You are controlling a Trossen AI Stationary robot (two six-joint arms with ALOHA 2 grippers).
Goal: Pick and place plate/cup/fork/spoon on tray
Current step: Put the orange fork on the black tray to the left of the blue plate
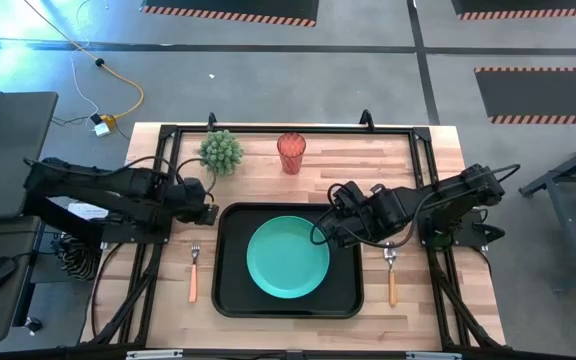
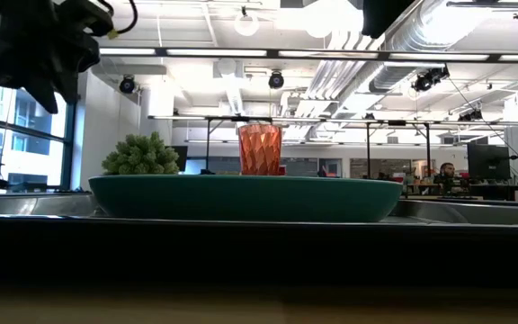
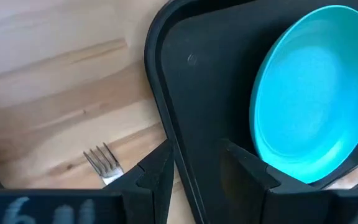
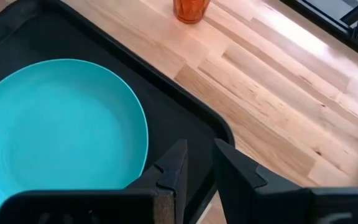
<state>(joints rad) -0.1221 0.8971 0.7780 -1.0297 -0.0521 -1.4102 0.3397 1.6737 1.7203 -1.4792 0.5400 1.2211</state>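
The teal plate (image 1: 288, 257) lies flat in the black tray (image 1: 230, 300) at the table's middle. It also shows in the low view (image 2: 241, 198). The red-orange cup (image 1: 291, 152) stands on the table beyond the tray's far edge. The fork (image 1: 194, 272) lies on the table left of the tray, the spoon (image 1: 391, 277) to its right. My left gripper (image 1: 208, 205) is open and empty above the tray's far left corner (image 3: 160, 74). My right gripper (image 1: 323, 228) is open and empty above the tray's far right part, beside the plate's rim (image 4: 143, 130).
A spiky green potted plant (image 1: 221, 150) stands at the table's far left, beside the cup. Bare wood shows between the tray's far edge and the cup (image 4: 190, 9). The fork's tines (image 3: 101, 160) lie just left of the tray's rim.
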